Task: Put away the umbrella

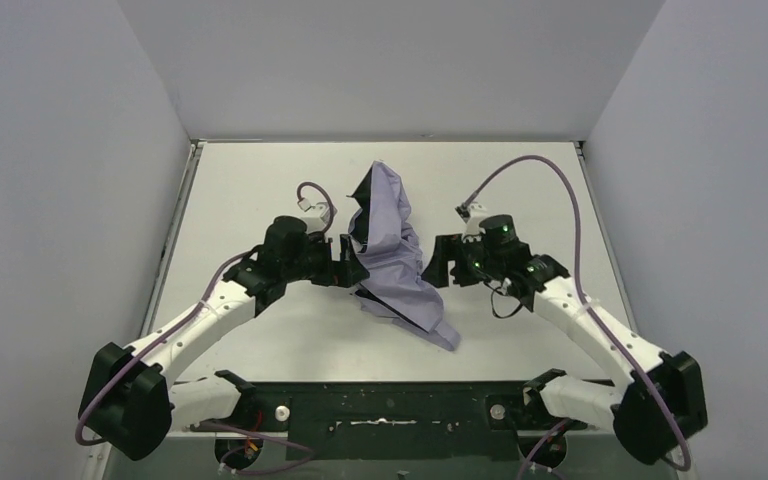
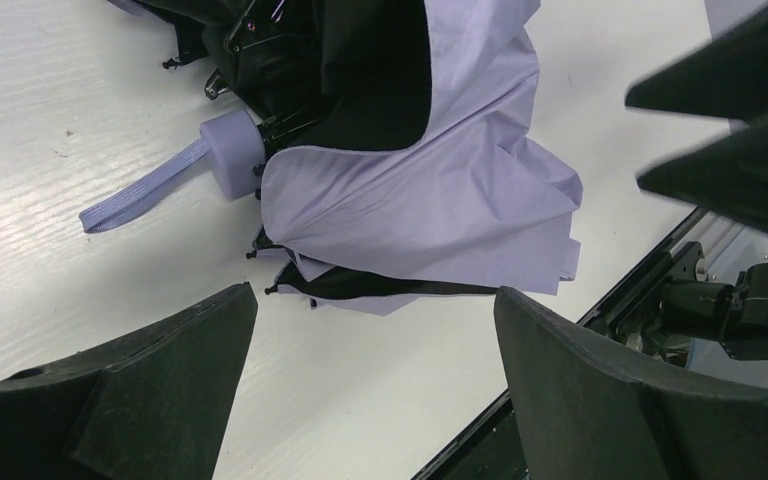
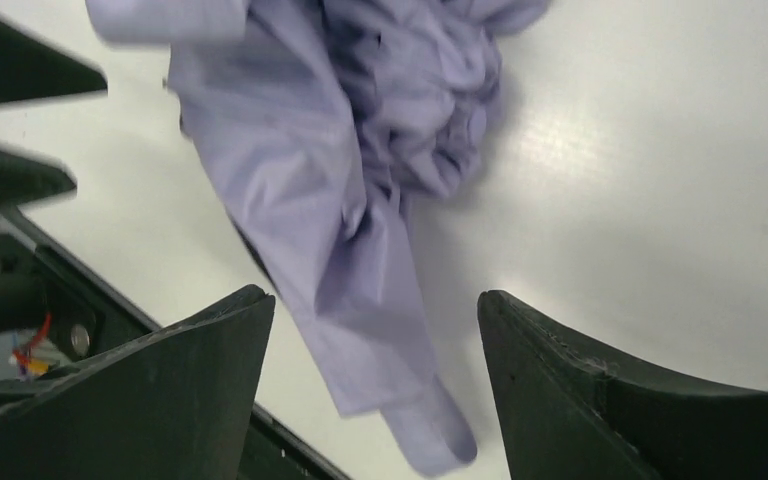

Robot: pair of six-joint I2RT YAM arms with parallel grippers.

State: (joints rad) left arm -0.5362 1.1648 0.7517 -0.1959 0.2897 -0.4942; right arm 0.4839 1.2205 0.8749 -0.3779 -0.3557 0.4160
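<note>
The umbrella [image 1: 396,252] lies collapsed and crumpled in the middle of the white table [image 1: 250,180], lavender fabric outside, black lining showing at its far end. In the left wrist view its canopy [image 2: 430,195] spreads loose, with the lavender handle [image 2: 232,152] and wrist strap [image 2: 138,193] pointing left. My left gripper [image 1: 352,262] stands open just left of it; the gap between its jaws [image 2: 375,335] shows bare table and the canopy's edge. My right gripper [image 1: 438,262] is open on the other side, jaws wide [image 3: 375,320], a fold of canopy [image 3: 290,170] and a fabric tab [image 3: 430,435] lying below them, ungripped.
The black base plate [image 1: 390,412] runs along the table's near edge, close to the umbrella's near end. White walls [image 1: 70,150] enclose the left, back and right sides. Purple cables [image 1: 550,175] loop above each arm.
</note>
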